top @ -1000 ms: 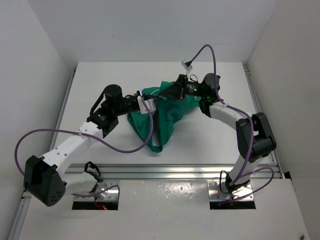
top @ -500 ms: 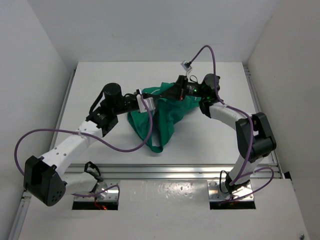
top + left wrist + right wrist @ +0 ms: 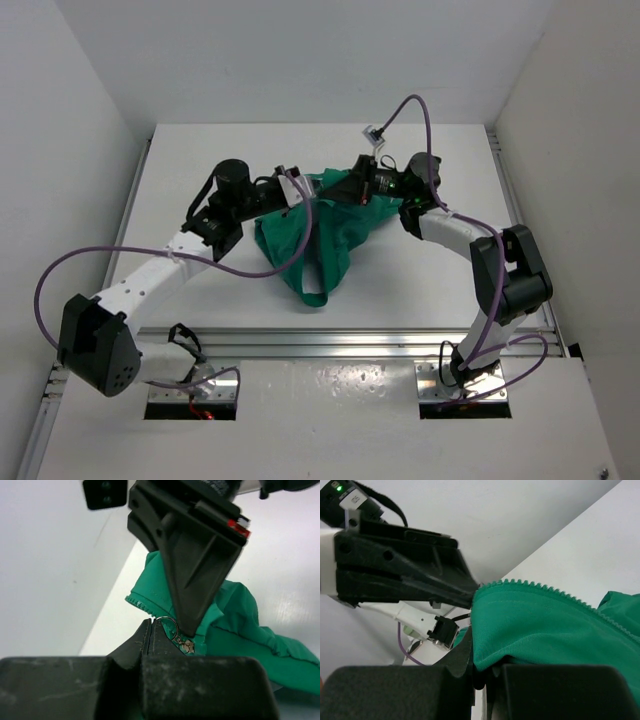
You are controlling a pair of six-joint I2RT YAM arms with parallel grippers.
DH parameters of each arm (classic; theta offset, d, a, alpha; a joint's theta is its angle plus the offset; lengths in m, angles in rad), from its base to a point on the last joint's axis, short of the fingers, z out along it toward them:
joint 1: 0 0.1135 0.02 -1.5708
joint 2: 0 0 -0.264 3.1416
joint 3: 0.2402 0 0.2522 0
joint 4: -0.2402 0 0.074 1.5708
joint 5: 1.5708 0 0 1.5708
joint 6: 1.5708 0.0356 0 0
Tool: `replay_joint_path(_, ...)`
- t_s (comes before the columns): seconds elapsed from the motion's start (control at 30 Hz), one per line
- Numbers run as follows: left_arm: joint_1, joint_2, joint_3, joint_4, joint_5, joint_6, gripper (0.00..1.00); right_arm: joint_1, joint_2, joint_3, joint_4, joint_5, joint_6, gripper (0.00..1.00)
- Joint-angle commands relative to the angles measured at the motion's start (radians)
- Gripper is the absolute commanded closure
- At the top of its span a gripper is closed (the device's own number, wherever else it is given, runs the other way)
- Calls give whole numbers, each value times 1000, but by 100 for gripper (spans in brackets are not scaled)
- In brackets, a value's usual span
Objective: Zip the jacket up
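The green jacket hangs bunched between my two grippers above the table middle, one sleeve loop drooping toward the near edge. My left gripper is shut, and the metal ring of the zipper pull comes out from between its tips; the small slider hangs just beside it on the green fabric. My right gripper is shut on a fold of the jacket's front edge, just under a row of zipper teeth. The two grippers almost touch. The orange letter is hidden.
The white table has a metal rail along its near edge and white walls on three sides. Purple cables loop beside both arms. The right arm's fingers fill the upper left wrist view.
My left arm has swung away from the near edge and slightly right, carrying the zipper pull closer to the right gripper. The jacket has shifted a little with it. The right arm stayed almost still.
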Motion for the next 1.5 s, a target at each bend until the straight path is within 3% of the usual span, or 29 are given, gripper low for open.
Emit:
replay_joint_path(0.0,31,41,53,43,-69,-123,100,2,-33,-17,141,-56,9,100)
replay_joint_path(0.27,97,118,128,43,-80,-373,100,-10,-56,-74,168,-104,7,100)
replay_joint_path(0.63,116,115,125,43,98,-421,100,-37,-54,-109,162,-158,12,98)
replay_joint_path(0.7,116,104,102,12,153,-387,100,-48,-63,-112,120,-161,-20,91)
replay_joint_path(0.8,91,86,79,-51,217,-323,100,-68,-86,-120,74,-151,-46,70)
replay_joint_path(0.83,91,86,79,-77,228,-275,100,-86,-91,-123,62,-150,-57,59)
replay_joint_path(0.97,54,86,55,-184,302,-159,100,-113,-137,-144,-115,-142,-123,36)
replay_joint_path(1.03,33,95,45,-264,342,-69,100,-133,-181,-163,-214,-141,-201,36)
replay_joint_path(1.13,13,136,24,-359,392,7,100,-156,-246,-167,-519,-90,-374,43)
replay_joint_path(1.17,13,147,24,-374,405,42,100,-169,-269,-160,-589,-52,-466,52)
replay_joint_path(1.2,13,161,24,-387,431,56,100,-169,-290,-132,-818,-27,-515,57)
replay_joint_path(1.27,13,217,24,-456,466,152,100,-169,-304,-112,-936,86,-659,69)
replay_joint_path(1.3,13,242,53,-494,498,197,100,-169,-301,-77,-1083,114,-687,72)
replay_joint_path(1.37,4,296,88,-633,520,333,100,-166,-274,-40,-1212,189,-780,77)
replay_joint_path(1.47,4,393,154,-784,563,481,100,-153,-241,-9,-1267,267,-864,86)
